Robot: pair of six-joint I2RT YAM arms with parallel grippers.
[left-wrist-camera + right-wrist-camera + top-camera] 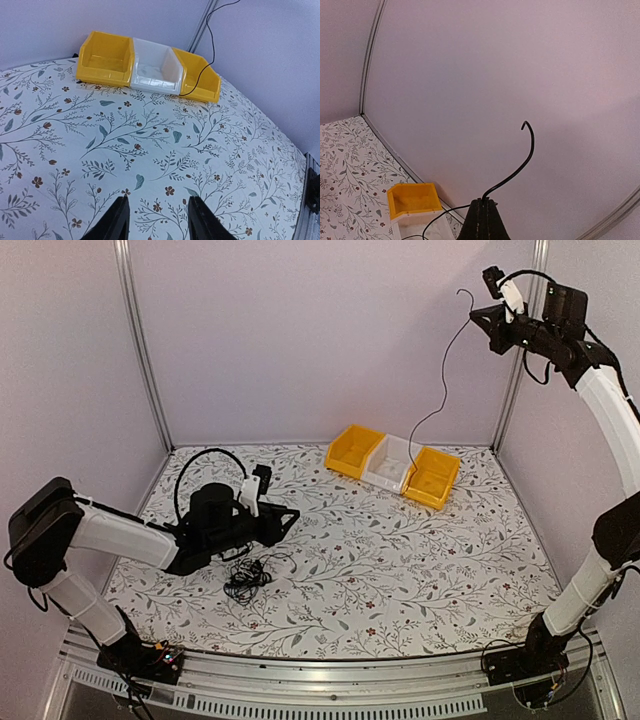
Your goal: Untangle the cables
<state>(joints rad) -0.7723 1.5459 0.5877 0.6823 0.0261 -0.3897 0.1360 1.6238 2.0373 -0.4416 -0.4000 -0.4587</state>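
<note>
The right gripper (477,312) was way up high, near the back corner. Its two fingers were squeezed together on one thin black cable (442,390). The cable hung down from there. Its low end touched the row of bins, at the yellow bin (432,478) next to the white bin (388,466). The left gripper (290,517) was low over the flowery table (400,570). Its fingers were apart, with nothing in between. A small scribbly clump of cables (247,580) lay on the table just beside it.
</note>
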